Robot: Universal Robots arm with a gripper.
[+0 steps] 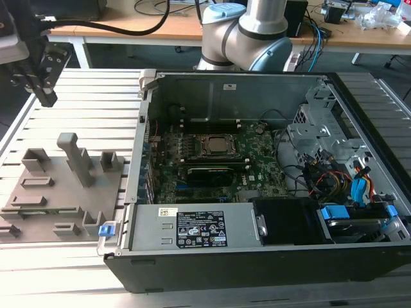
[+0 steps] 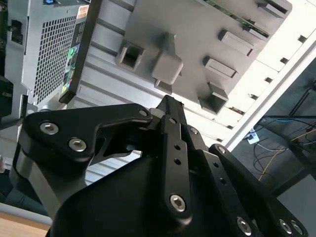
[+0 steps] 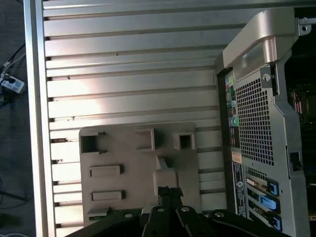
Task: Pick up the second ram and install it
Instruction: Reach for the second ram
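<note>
**Second ram** [image 2: 236, 18]: a thin, narrow green circuit-board stick, showing edge-on in the second wrist view. Its label and chips are too small to tell. It is lying across the grey fixture plate [image 1: 64, 192]. It is below my pincer [image 1: 47, 97] and well apart from it, on the side of the plate's tall block [image 1: 76, 159] that is farther from my fingertips.

**Pincer:** I am holding it narrow, with the two fingertips drawn together and nothing between them. It is touching neither the ram nor the plate.

**Pose:** I am hanging the pincer above the slatted aluminium table [image 1: 96, 102], tips pointing down. In both wrist views the tips are lining up with the tall block, which is the fixture part nearest to them. My arm [image 1: 247, 29] is rising behind the open computer case [image 1: 257, 256]. The case is lying on its side just beside the plate, off to one side of my pincer.
</note>
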